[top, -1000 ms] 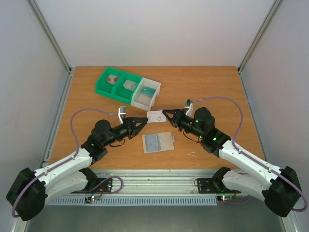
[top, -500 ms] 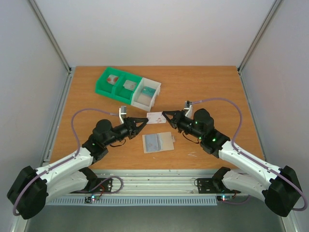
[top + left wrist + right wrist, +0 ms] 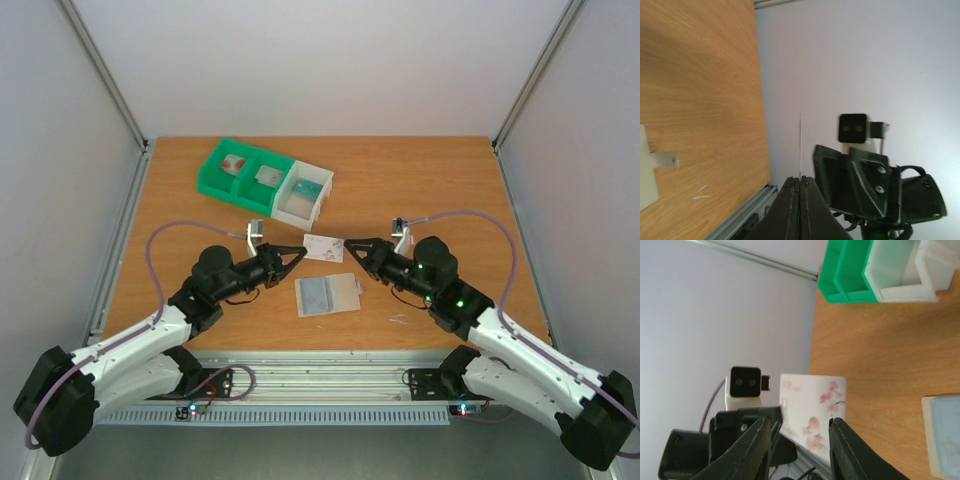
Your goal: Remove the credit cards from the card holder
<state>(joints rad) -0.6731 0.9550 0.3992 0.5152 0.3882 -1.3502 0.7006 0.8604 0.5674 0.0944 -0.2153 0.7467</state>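
One down: white thin credit card with red marks (image 3: 323, 247) out of holder, held above table, pinched in closed left gripper (image 3: 300, 253). Beside card, right gripper (image 3: 352, 245) spread, empty. Flat pale blue-grey translucent card holder (image 3: 327, 294) lies on table between arms. Dark red card not visible, probably left inside.

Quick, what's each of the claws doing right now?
Left gripper: closed on the white card.
Right gripper: open, holding nothing.

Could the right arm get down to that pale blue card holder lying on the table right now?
Probably yes. The right gripper is open and holds nothing; the white card sits in the left gripper. The card holder lies flat nearby with nothing on it or between.
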